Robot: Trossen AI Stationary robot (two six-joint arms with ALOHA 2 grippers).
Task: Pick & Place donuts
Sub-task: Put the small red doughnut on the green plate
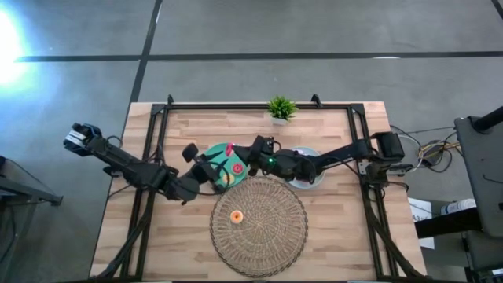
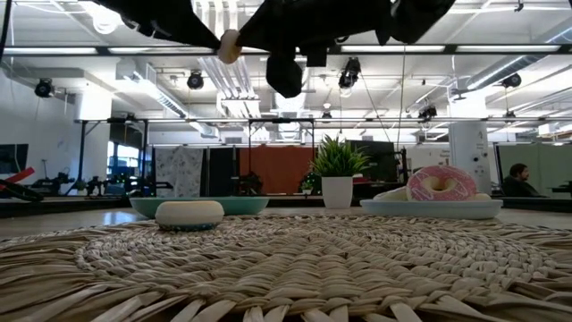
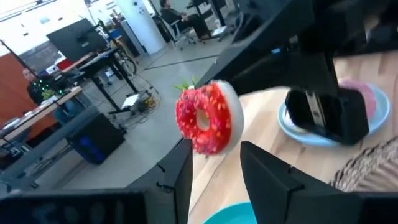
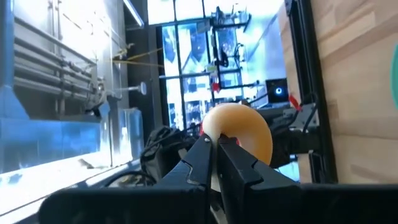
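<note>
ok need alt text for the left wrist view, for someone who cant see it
A red sprinkled donut is held upright by the other arm, just beyond the left gripper, whose jaws stand open. Behind it, a light-blue plate sits on the wooden table, with an office room beyond.

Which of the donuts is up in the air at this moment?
The red sprinkled donut, clamped in the right gripper, before the open left gripper. The pink donut lies on the light-blue plate, the orange donut on the wicker mat.
</note>
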